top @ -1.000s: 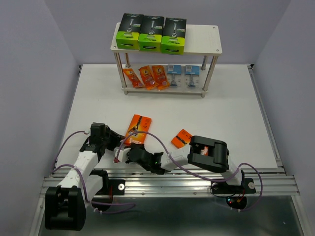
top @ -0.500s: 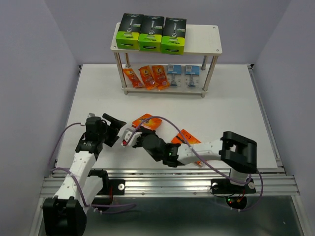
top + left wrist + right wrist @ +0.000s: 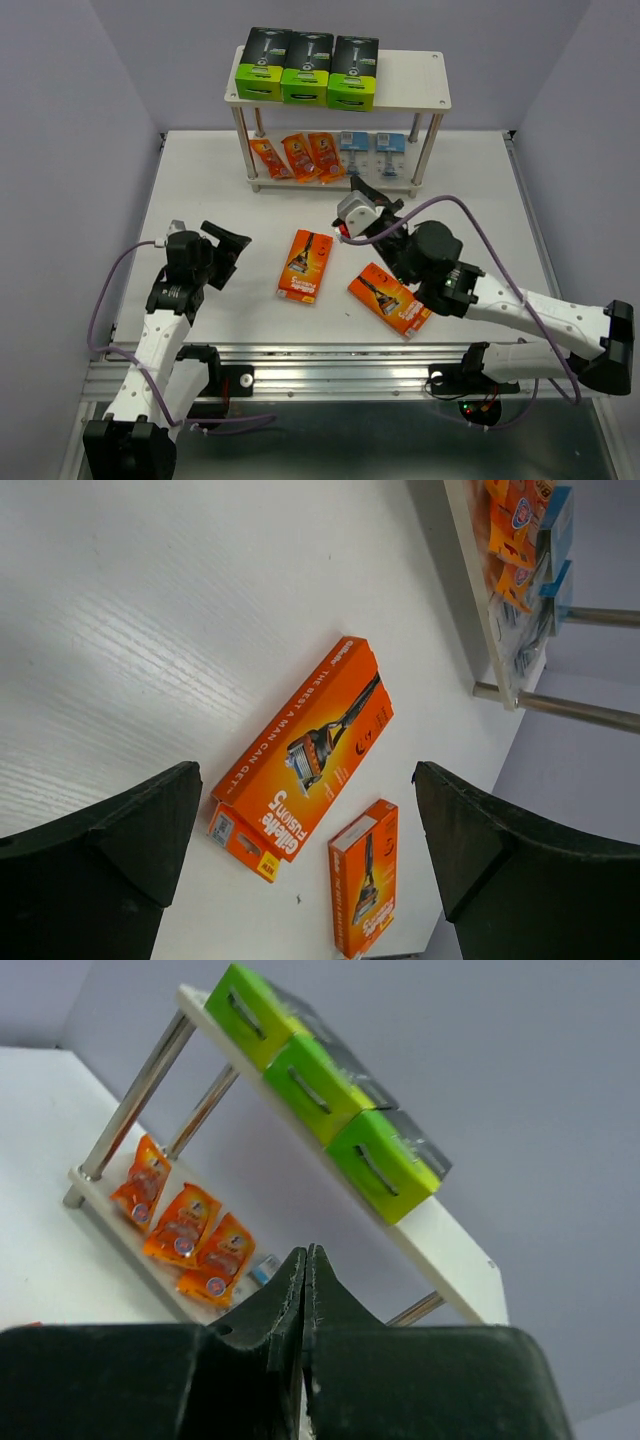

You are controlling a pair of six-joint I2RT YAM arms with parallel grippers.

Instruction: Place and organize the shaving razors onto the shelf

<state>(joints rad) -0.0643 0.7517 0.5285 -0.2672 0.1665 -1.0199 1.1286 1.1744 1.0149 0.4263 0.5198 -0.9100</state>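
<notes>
— While the left orange box [image 3: 305, 265] lies on the table [image 3: 200, 180], which arm is placed for it?
— Left gripper [image 3: 230, 254], jaws wide, empty; box just right of it, long axis near-to-far. Right gripper [image 3: 368, 192], closed on nothing, sits by the shelf [image 3: 410, 80].

The white table [image 3: 200, 190] carries the shelf [image 3: 412, 80] at its far side and two orange boxes [image 3: 306, 265] lying flat nearer, with three green boxes [image 3: 305, 72] on the shelf's top board, packets [image 3: 298, 155] and blister packs [image 3: 370, 150] on the lower
</notes>
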